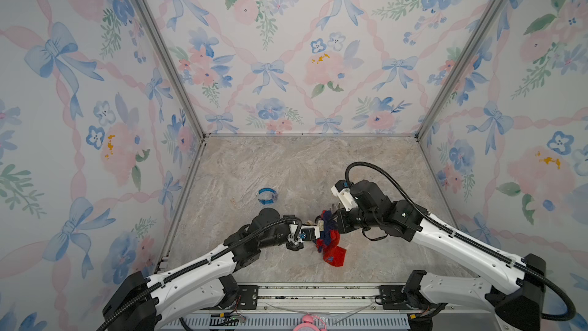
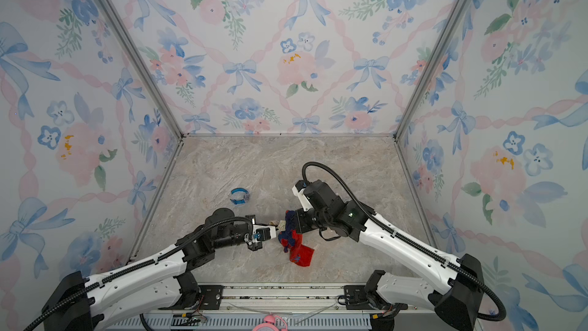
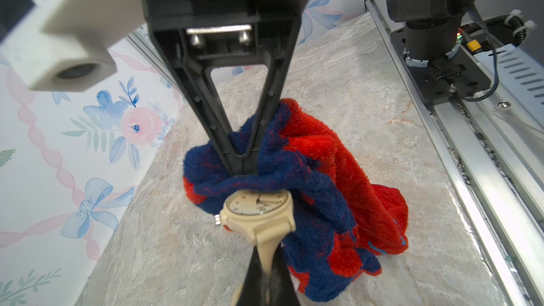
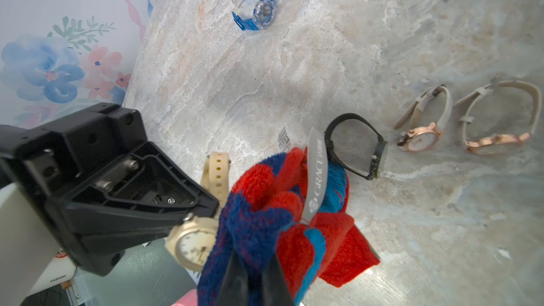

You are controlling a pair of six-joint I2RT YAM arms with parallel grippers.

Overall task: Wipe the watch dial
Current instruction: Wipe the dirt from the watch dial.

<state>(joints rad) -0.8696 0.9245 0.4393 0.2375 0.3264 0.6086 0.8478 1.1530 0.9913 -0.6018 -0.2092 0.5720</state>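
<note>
A cream watch (image 3: 259,216) with a pale dial (image 3: 257,203) hangs above the marble table, and my left gripper (image 3: 265,260) is shut on its strap. My right gripper (image 4: 253,263) is shut on a red and blue cloth (image 4: 265,216). The cloth lies against the far edge of the dial (image 4: 194,245), and most of the face still shows. In both top views the two grippers (image 1: 315,229) (image 1: 331,218) meet near the front middle, with the cloth (image 1: 331,246) hanging down to the table. The watch (image 2: 281,225) is barely visible there.
A blue-strapped watch (image 1: 267,195) (image 4: 256,7) lies further back on the left. A black watch (image 4: 362,148) and two rose-gold watches with pale straps (image 4: 421,133) (image 4: 497,136) lie on the table under the right arm. A metal rail (image 1: 318,294) runs along the front edge.
</note>
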